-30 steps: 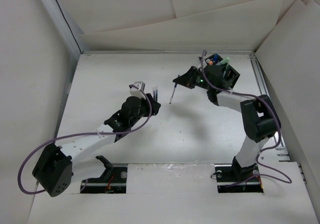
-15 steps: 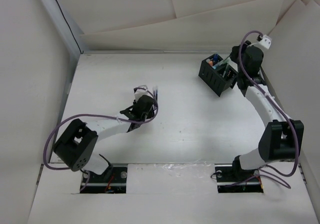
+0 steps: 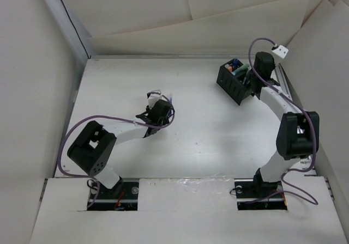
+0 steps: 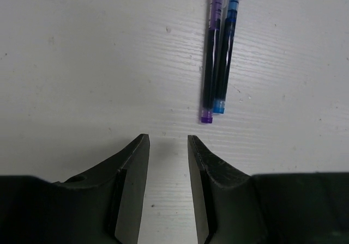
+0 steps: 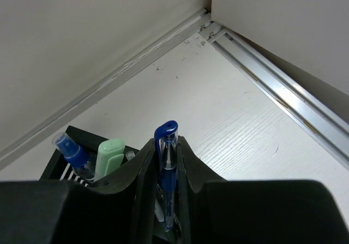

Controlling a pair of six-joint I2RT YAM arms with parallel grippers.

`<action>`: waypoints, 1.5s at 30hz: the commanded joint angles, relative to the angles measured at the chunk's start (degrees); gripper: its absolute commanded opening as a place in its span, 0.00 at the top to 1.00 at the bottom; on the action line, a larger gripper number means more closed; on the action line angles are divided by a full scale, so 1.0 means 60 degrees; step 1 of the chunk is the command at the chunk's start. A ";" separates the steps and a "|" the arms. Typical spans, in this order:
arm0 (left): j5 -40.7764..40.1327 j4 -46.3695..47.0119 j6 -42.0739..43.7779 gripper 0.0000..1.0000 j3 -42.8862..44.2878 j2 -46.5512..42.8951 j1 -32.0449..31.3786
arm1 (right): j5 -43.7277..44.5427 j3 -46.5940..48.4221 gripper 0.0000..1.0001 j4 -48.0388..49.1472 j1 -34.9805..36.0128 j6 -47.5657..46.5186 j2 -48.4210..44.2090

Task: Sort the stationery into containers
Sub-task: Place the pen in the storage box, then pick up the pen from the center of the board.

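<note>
Two thin pens lie side by side on the white table, one with purple ends [image 4: 211, 59] and one with blue ends [image 4: 227, 53]. My left gripper [image 4: 168, 140] is open and empty, low over the table, just short of their near tips; in the top view it [image 3: 162, 109] sits beside them [image 3: 169, 98]. My right gripper [image 5: 166, 141] is shut on a blue-capped clear pen [image 5: 167, 162], held upright over the black organizer [image 5: 60, 146]. In the top view it [image 3: 252, 76] is at the organizer's [image 3: 232, 83] right side.
The organizer holds a green highlighter [image 5: 109, 154] and a blue-capped piece [image 5: 71, 148]. It stands in the far right corner, close to the back wall [image 5: 98, 37] and a metal rail [image 5: 272, 69]. White walls enclose the table.
My right arm has swung from the table's middle to the organizer, carrying the blue pen. My left arm has folded and lowered its gripper near the two pens.
</note>
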 commanded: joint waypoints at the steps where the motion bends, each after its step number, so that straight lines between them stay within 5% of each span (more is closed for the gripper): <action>1: 0.0094 0.0124 -0.0066 0.70 0.0335 -0.0014 0.0154 | 0.0748 0.0402 0.80 0.0160 0.0300 0.0045 -0.0060; 3: 0.0196 0.0211 -0.0066 0.67 0.0335 0.0074 0.0154 | 0.0749 0.0168 0.65 0.0160 0.0389 0.0148 -0.0060; 14: 0.0592 0.0402 0.0110 0.66 0.0627 0.0484 0.0154 | -0.0597 -0.0945 0.22 0.0350 0.0579 0.0500 -0.1494; 21: 0.0359 0.0402 0.0022 0.71 0.0993 0.0865 0.0154 | -0.1257 -0.1517 0.22 0.0350 0.0667 0.0691 -0.2549; 45: -0.0287 -0.0096 -0.0242 0.87 0.2238 0.2241 0.0154 | -0.2283 -0.1693 0.28 0.0702 0.0755 0.0691 -0.2374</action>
